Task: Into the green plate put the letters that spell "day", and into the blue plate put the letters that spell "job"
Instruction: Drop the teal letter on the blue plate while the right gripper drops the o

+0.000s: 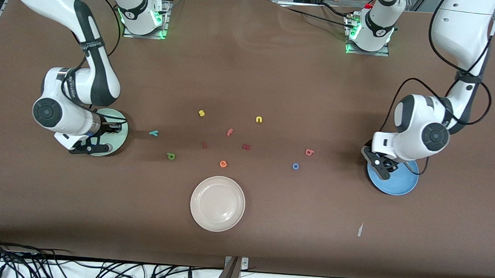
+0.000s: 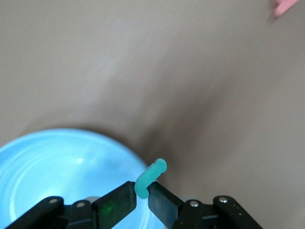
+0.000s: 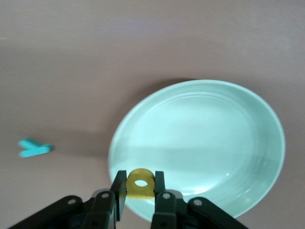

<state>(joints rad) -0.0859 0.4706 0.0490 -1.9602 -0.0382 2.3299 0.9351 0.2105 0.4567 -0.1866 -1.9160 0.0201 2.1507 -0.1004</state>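
Both arms are mid-delivery. The right gripper [image 3: 140, 193] pinches the yellow letter [image 3: 140, 182] over the green plate [image 3: 214, 143]; the left gripper [image 2: 142, 200] pinches the teal j [image 2: 150, 178] at the blue plate [image 2: 62, 167] rim. Next, I judge, each releases over its plate. No readable labels.

Brown table [image 1: 276, 72] carrying cream plate [image 1: 218, 203]; green plate [image 1: 114, 136] toward right arm's end, blue plate [image 1: 398, 180] toward left arm's end, scattered letters [image 1: 229, 132] farther from camera than cream plate.
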